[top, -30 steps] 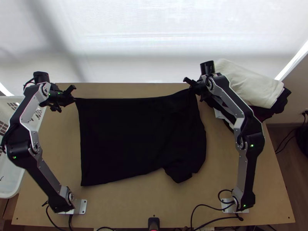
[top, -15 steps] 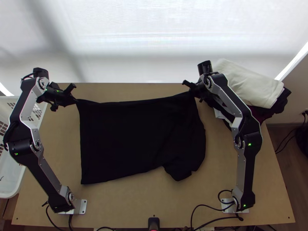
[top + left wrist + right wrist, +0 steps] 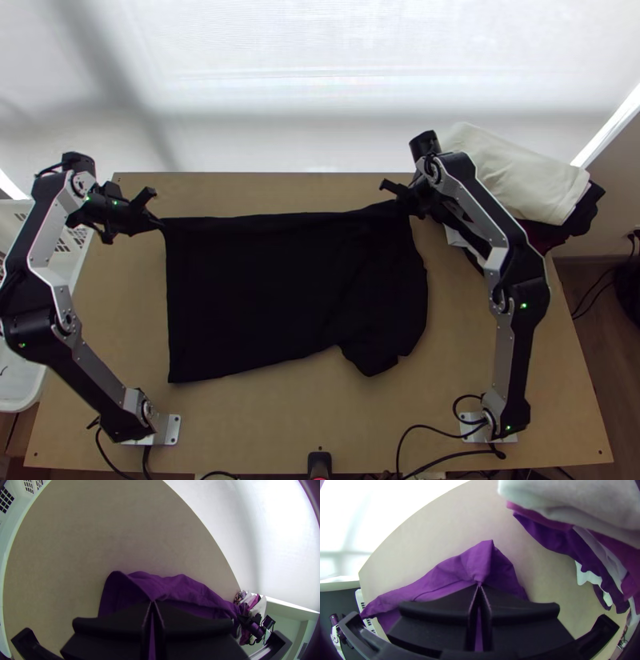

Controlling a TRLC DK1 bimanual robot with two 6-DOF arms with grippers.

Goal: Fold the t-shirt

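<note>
Nearest me, the dark t-shirt [image 3: 272, 304] lies mostly flat on the desk [image 3: 264, 416], rumpled at its right. Farther off, my left fingers [image 3: 113, 623] and right fingers [image 3: 436, 613] pinch its far corners, probably to keep that edge straight.

Silver-grey links [image 3: 502, 360], black joints [image 3: 530, 296]

The T-shirt [image 3: 280, 296] is matt, soft-looking cloth, the table [image 3: 272, 424] smooth matt wood, the basket [image 3: 22, 388] smooth plastic; the arm links [image 3: 104, 370] look like satiny metal.
</note>
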